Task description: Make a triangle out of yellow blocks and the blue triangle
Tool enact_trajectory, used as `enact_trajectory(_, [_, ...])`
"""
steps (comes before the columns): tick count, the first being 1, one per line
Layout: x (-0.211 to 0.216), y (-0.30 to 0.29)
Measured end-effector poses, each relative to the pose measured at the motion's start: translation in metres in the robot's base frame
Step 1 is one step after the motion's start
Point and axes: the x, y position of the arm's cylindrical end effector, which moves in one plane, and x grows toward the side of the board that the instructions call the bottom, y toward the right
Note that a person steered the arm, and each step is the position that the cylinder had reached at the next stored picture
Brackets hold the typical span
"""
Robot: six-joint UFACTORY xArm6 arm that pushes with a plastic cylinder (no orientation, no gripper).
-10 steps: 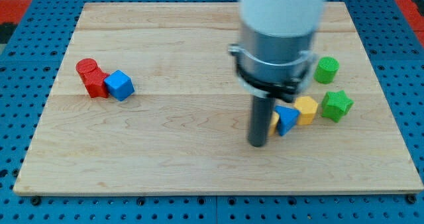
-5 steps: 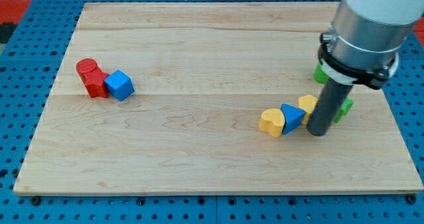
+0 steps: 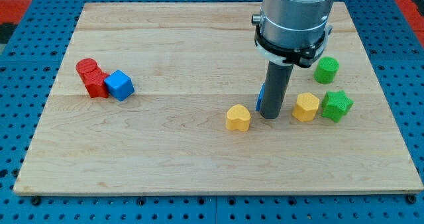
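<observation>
My tip (image 3: 269,115) rests on the board between two yellow blocks. A yellow heart-shaped block (image 3: 238,118) lies just to its left. A yellow hexagonal block (image 3: 306,107) lies to its right. The blue triangle (image 3: 261,95) is almost wholly hidden behind the rod; only a thin blue sliver shows at the rod's left edge, above the tip.
A green star block (image 3: 336,105) touches the yellow hexagon's right side, with a green cylinder (image 3: 326,70) above it. At the view's left sit a red cylinder (image 3: 87,68), a red block (image 3: 97,84) and a blue cube (image 3: 119,85). The wooden board (image 3: 165,158) lies on a blue pegboard.
The rod swung from the yellow hexagon's right side to between the yellow blocks. The heart block has shifted left, the blue triangle up behind the rod; the three are spread apart.
</observation>
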Motion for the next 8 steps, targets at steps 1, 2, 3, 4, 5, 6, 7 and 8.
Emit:
enact_trajectory(1, [-0.007, 0.002])
enact_trajectory(2, [-0.025, 0.012])
enact_trajectory(3, [-0.046, 0.025])
enact_trajectory(4, [-0.064, 0.040])
enact_trajectory(5, [-0.071, 0.041])
enact_trajectory(6, [-0.071, 0.041])
enact_trajectory(7, [-0.071, 0.020])
enact_trajectory(8, [-0.071, -0.021])
